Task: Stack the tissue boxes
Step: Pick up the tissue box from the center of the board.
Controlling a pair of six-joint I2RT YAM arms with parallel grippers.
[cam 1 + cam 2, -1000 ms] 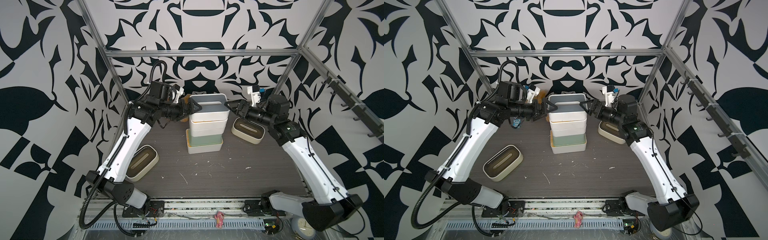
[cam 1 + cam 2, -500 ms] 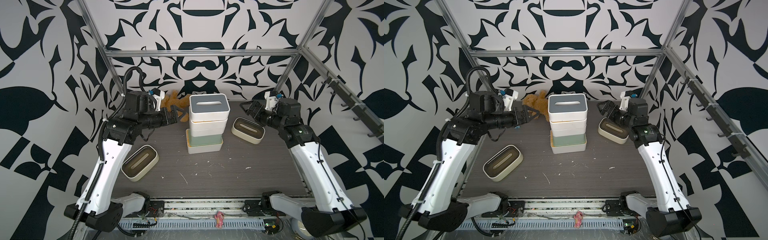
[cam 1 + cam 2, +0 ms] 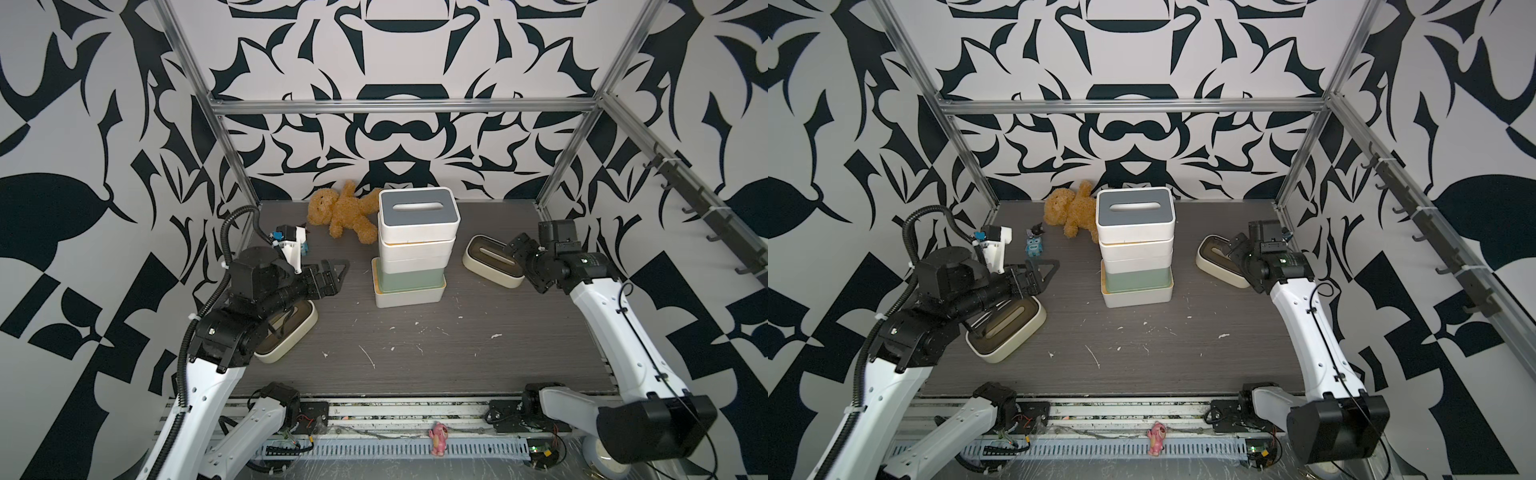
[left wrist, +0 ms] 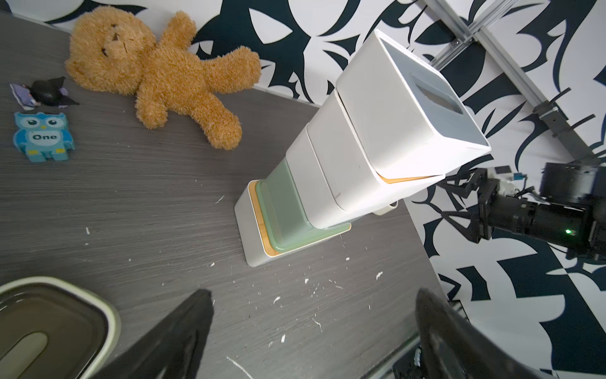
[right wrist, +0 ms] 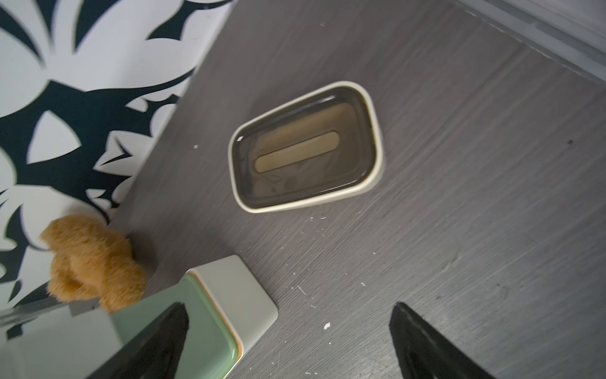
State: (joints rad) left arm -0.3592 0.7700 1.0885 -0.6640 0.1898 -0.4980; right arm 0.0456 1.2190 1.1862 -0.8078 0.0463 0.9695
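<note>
Your left gripper point(image 4: 313, 295) and right gripper point(image 5: 288, 308) flank the stack point(image 3: 415, 257), both wide open and empty. The owl point(image 4: 42, 136) left of the stack reads "One".

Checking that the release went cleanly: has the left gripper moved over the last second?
Yes. The left gripper has drawn back from the stack, leftward and toward the camera in a top view, with its jaws open and empty.

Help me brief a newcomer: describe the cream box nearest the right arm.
Find the tall central stack of white and green boxes. Toward the right arm from it lies a rounded cream box with a dark brown slotted lid, unstacked; its twin lies by the left arm.
</note>
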